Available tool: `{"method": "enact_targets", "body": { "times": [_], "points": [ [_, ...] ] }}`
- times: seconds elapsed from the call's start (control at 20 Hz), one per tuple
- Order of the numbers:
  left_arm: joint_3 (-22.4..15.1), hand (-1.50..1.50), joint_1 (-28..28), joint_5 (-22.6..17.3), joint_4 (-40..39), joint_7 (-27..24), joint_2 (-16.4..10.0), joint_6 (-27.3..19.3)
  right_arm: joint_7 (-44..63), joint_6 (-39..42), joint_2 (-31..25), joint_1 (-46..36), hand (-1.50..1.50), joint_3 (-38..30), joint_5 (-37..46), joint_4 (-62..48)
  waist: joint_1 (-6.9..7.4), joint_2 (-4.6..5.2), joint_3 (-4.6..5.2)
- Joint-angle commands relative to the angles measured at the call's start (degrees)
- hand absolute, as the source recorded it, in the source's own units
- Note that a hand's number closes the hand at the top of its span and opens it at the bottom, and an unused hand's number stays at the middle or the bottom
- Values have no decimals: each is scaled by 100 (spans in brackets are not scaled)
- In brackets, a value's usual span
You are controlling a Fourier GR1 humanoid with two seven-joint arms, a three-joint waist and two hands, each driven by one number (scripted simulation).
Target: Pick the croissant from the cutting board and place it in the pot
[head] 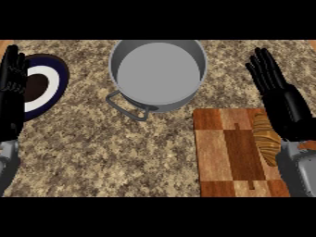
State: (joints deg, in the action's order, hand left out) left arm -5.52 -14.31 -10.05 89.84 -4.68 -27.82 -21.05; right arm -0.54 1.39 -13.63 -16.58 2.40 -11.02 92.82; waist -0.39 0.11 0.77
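Observation:
A golden-brown croissant (265, 139) lies along the right side of the wooden cutting board (229, 152), partly hidden by my right wrist. The grey pot (158, 73) stands at the counter's back middle, nothing inside it, one handle pointing toward the front left. My right hand (283, 104) is open with fingers straight up, just right of and above the croissant, not touching it. My left hand (3, 104) rests open at the left edge, fingers up.
A dark blue and white plate (47, 88) lies at the back left, partly behind my left hand. Speckled stone counter (105, 148) stretches between the board, the pot and the plate.

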Motion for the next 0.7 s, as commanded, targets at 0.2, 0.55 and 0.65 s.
{"method": "enact_targets", "body": {
  "times": [0.2, 0.55, 0.65],
  "points": [
    [-970, 0, 690, -906, -163, 756, 814, 1011, -167, -415, -1189, 402, -150, -1139, 724, -921, -144, 82, -70],
    [-1551, 0, 1027, -1288, -58, 1204, 1099, 1491, 1223, -1718, -1947, 1093, -150, -754, 2965, -2407, 144, 62, -71],
    [-1489, 0, 980, -1361, -3, 1446, 1004, 1557, 1451, -1450, -2037, 1017, -150, -338, 3294, -2279, 118, 10, -72]
  ]
}}
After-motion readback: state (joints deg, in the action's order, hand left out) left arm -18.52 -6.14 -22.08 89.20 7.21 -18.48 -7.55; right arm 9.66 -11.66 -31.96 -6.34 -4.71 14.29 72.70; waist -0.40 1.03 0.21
